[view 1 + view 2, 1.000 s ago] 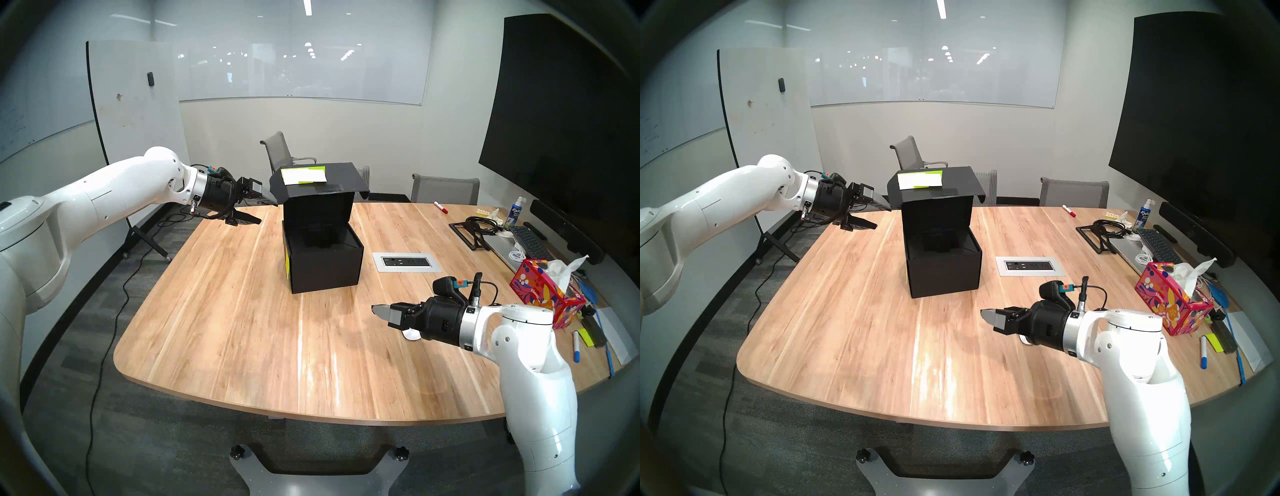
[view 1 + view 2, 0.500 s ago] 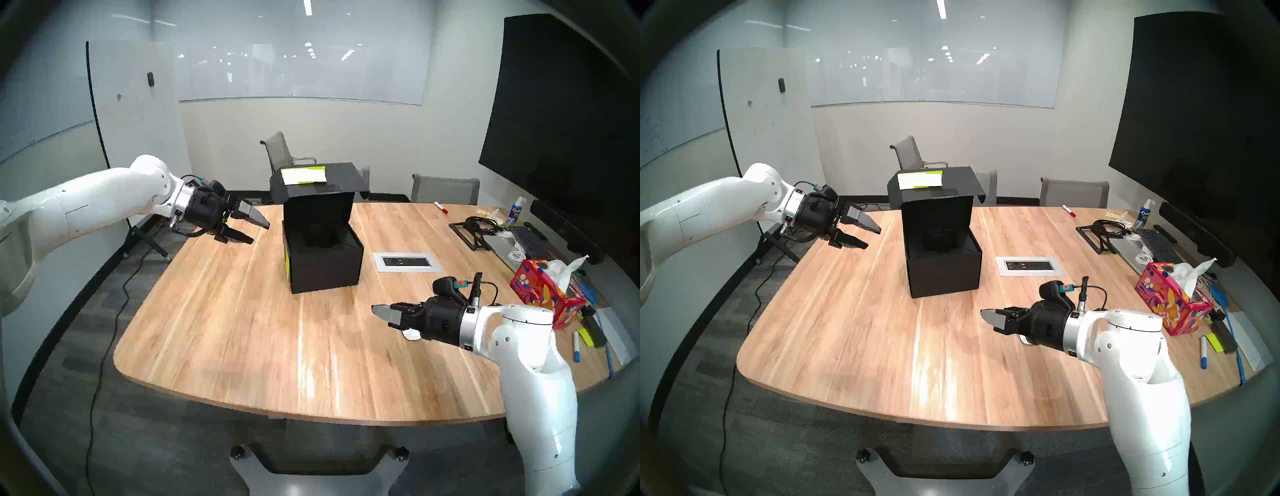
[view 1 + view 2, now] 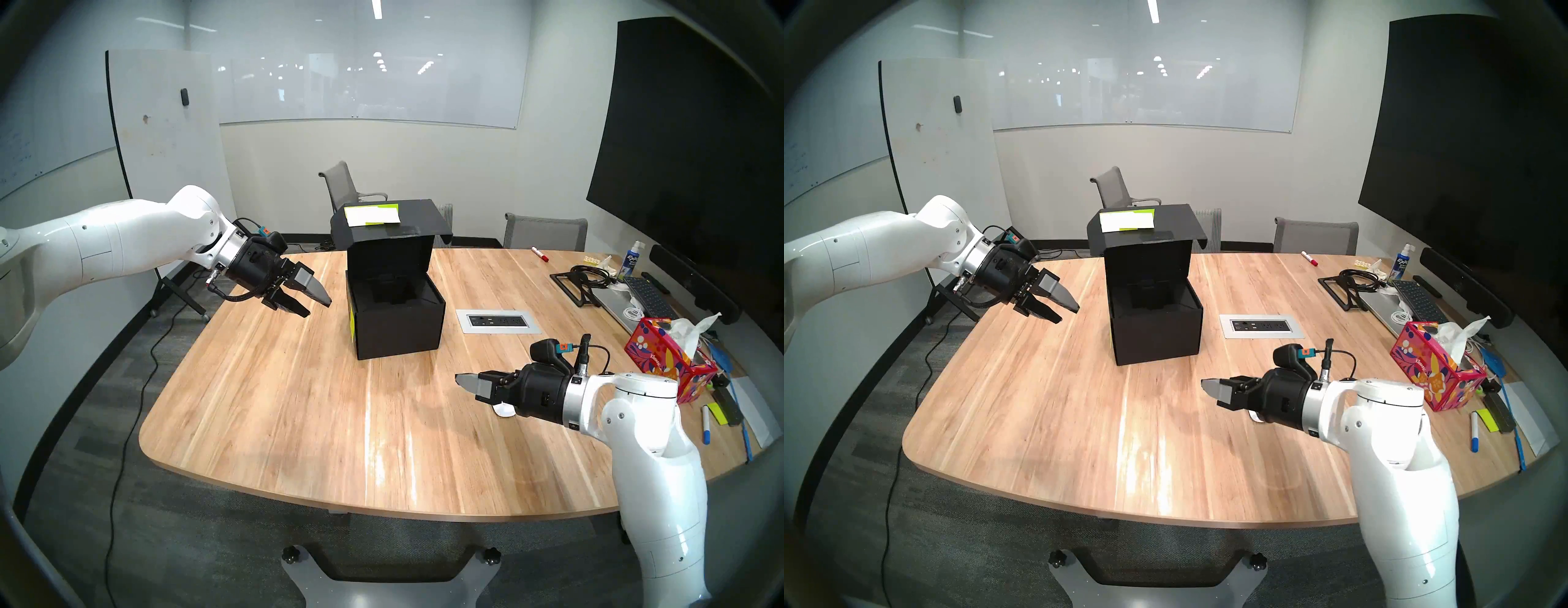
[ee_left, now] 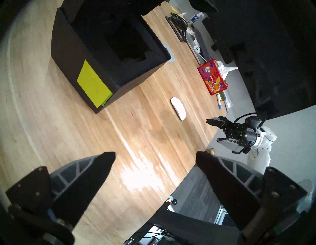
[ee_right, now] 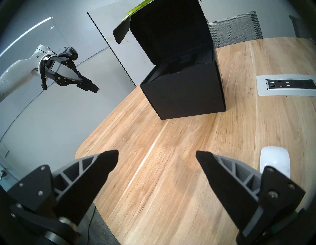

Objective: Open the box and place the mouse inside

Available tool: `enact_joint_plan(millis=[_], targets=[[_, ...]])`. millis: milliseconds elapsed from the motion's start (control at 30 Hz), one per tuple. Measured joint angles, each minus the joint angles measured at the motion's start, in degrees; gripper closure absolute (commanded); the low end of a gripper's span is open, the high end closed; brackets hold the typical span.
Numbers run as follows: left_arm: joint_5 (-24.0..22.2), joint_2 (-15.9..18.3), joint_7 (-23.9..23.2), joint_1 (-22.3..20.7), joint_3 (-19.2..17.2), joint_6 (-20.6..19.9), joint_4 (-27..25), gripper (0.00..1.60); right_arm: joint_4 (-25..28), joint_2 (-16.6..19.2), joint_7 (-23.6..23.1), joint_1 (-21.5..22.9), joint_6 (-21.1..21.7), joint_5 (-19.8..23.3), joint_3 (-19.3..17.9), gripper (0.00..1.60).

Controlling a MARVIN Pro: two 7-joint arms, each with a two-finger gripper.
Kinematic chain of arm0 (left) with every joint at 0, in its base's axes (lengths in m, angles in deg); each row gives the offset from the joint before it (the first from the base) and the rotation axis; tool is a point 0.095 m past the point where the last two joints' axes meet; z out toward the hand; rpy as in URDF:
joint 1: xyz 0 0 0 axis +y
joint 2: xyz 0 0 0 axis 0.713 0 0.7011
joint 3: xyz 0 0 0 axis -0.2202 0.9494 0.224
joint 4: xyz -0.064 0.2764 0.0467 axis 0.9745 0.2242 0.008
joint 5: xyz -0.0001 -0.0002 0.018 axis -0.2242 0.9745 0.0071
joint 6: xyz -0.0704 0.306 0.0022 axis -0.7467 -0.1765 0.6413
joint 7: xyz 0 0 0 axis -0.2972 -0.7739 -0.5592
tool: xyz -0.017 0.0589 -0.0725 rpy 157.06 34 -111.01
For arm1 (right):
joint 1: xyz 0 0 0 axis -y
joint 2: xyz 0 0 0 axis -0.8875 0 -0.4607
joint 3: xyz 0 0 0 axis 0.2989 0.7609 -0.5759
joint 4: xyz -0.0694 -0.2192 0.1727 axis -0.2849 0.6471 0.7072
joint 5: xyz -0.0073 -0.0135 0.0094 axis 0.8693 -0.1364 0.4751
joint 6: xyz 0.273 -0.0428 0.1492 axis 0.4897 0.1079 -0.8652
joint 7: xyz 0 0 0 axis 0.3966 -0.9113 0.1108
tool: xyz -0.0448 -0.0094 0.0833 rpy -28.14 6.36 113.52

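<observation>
Left end effector (image 3: 319, 306): 2 black fingers spread apart, nothing between them, hanging above the table just left of the box and angled down toward it. Right end effector (image 5: 157, 156): fingers likewise spread and empty, low over the near right part of the table.

Small smooth white oval mouse (image 5: 274, 160) lies flat on the light wooden table (image 3: 275, 403) directly beside the right end effector's outer finger, apart from it; in the head view only a sliver shows under that end effector. It is well apart from the box.

Large matte black cardboard box (image 3: 399, 329) stands mid-table with its lid (image 3: 390, 227) hinged up and back. Inside: a black recessed insert (image 4: 123, 39); nothing visible in the recess. A white label (image 3: 373, 215) over a yellow-green note sits on the lid's top; writing not legible. Yellow-green sticky notes (image 4: 93, 84) on the box's left side wall, blank as far as can be told.

Red floral tissue box (image 3: 668, 361) near the right table edge, white tissue sticking out; "Kleenex" printed on its side. Spray bottle (image 3: 632, 259) at the far right reads "EXPO".

Bare wood lies between mouse and box and along the rounded near edge.
</observation>
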Motion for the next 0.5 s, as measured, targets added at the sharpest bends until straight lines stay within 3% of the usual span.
enact_joint_plan(millis=[500], targets=[[-4.49,-4.33,0.22,-2.38,1.89,0.0,1.16,0.0,0.02,0.0,0.02,0.0,0.0,0.0,0.0,0.0]])
